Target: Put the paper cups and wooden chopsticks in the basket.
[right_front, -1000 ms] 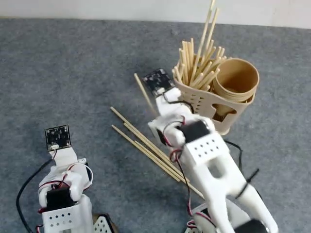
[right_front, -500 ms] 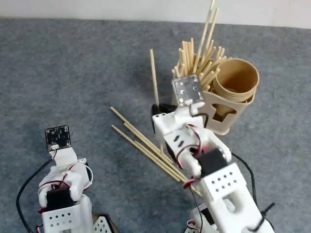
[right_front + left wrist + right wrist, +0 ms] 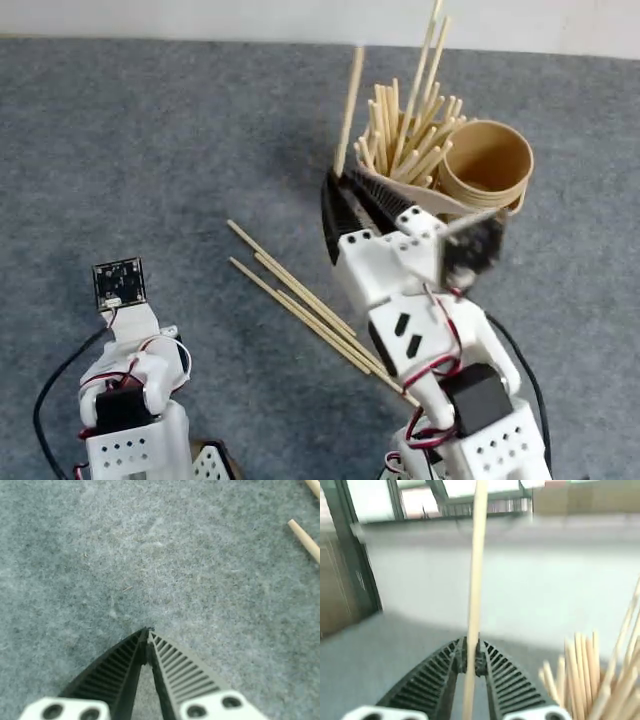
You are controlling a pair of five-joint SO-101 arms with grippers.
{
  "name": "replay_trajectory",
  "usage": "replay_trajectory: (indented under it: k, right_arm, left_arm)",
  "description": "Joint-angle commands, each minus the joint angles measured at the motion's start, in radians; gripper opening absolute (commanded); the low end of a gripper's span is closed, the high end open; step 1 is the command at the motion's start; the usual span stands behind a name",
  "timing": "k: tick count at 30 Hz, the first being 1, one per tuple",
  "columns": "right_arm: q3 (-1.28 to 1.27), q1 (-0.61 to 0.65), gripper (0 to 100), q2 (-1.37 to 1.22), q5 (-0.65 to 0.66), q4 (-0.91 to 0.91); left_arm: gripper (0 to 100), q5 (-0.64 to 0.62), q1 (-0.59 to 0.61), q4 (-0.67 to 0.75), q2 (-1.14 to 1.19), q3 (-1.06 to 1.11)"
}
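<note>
The grey tabletop [image 3: 150, 150] carries the basket [image 3: 425, 198] toward its far side, with the stacked paper cups [image 3: 485, 160] and a bundle of wooden chopsticks [image 3: 405, 130] standing in it, and several loose chopsticks [image 3: 300, 295] lying in front of it. Just beside the basket, the right claw [image 3: 471, 660] is clamped on a single chopstick [image 3: 477, 555] that stands nearly upright. The left claw [image 3: 148, 640] hangs low over the tabletop, tips pressed together with nothing between them.

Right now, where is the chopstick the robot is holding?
In the high view, the chopstick stands nearly upright, pinched in the right gripper. It is just left of the basket and the bundle of chopsticks already inside.
</note>
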State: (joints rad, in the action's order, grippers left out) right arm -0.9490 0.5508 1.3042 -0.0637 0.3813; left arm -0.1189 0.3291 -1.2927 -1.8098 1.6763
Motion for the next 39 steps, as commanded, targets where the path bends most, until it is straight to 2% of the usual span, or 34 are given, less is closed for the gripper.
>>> replay_trajectory:
  k: [1, 12, 16, 22, 27, 33, 39]
  right_arm:
    - [0.018, -0.033, 0.5, 0.022, -0.005, -0.127]
    - [0.01, -0.259, 0.5, 0.021, -0.005, -0.374]
    - [0.01, -0.337, 0.5, 0.019, -0.005, -0.397]
    - [0.016, -0.38, 0.5, -0.124, 0.049, -0.406]
    - [0.008, -0.394, 0.5, -0.291, 0.091, -0.584]
    - [0.008, -0.392, 0.6, -0.421, 0.086, -0.59]
    - [0.01, -0.39, 1.3, -0.435, 0.086, -0.587]
  left_arm:
    - [1, 0.0, -0.024, -0.008, -0.012, 0.019]
    - [1, 0.0, -0.024, -0.008, -0.012, 0.019]
    - [1, 0.0, -0.024, -0.008, -0.012, 0.019]
    - [1, 0.0, -0.024, -0.008, -0.012, 0.019]
    - [1, 0.0, -0.024, -0.008, -0.012, 0.019]
    - [1, 0.0, -0.024, -0.008, -0.012, 0.019]
    - [1, 0.0, -0.024, -0.008, -0.012, 0.019]
